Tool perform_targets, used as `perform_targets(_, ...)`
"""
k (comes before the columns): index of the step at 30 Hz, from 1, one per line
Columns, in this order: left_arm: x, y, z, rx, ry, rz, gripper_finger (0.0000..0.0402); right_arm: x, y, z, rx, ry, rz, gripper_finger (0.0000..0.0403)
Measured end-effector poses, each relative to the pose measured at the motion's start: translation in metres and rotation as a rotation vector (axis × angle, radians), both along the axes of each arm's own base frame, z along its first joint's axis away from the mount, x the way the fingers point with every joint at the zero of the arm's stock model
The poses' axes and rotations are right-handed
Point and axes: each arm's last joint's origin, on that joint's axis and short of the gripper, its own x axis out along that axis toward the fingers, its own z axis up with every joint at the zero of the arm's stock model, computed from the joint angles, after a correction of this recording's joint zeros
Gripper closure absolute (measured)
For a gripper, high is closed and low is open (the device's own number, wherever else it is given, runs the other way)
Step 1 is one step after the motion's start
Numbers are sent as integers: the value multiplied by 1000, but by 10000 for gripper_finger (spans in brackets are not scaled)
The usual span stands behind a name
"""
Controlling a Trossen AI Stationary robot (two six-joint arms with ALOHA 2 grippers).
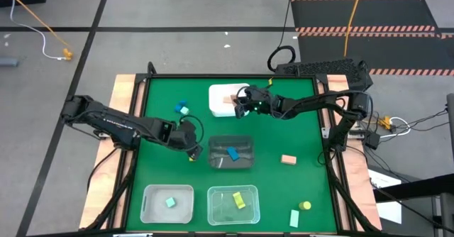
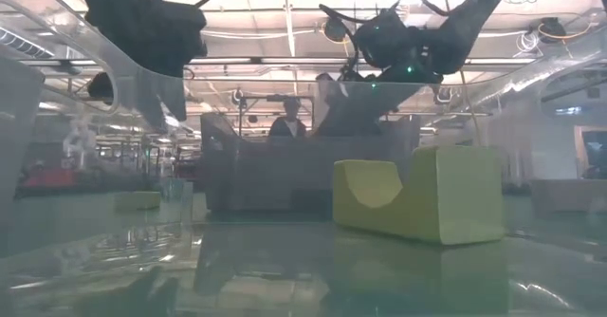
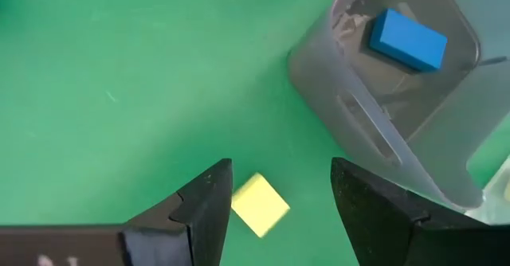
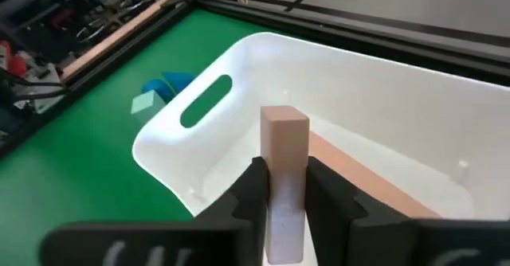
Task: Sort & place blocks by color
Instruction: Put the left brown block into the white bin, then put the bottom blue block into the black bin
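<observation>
Two pincers work: the right pincer [image 4: 280,188] pinches a tan block [image 4: 284,166] over the white bin [image 4: 199,166], far middle. Left pincer [image 3: 280,198], open, hovers above a yellow block [image 3: 259,205] on the green surface [image 3: 119,99].

A bin [image 1: 215,95] sat at the table's [image 1: 284,187] far middle, another bin [image 1: 230,162] at the centre with a block [image 1: 232,152] inside. Two bins [image 1: 149,207] lay side by side along the near edge, each holding a block [image 1: 170,202]. More blocks [image 1: 288,160] lay right of the centre bin.
</observation>
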Motion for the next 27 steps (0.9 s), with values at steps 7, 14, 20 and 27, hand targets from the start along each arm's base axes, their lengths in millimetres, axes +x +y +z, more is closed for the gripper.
perform_targets(7,-3,6,0,165,1,110,188,3,-1,3,-11,-53,-1,219)
perform_targets(14,-12,45,-2,307,113,294,188,6,2,9,82,-166,76,143)
perform_targets(20,-27,87,-11,311,236,455,188,8,5,11,111,-190,111,126)
perform_targets(27,-48,126,-34,289,293,591,188,8,5,11,114,-190,114,130)
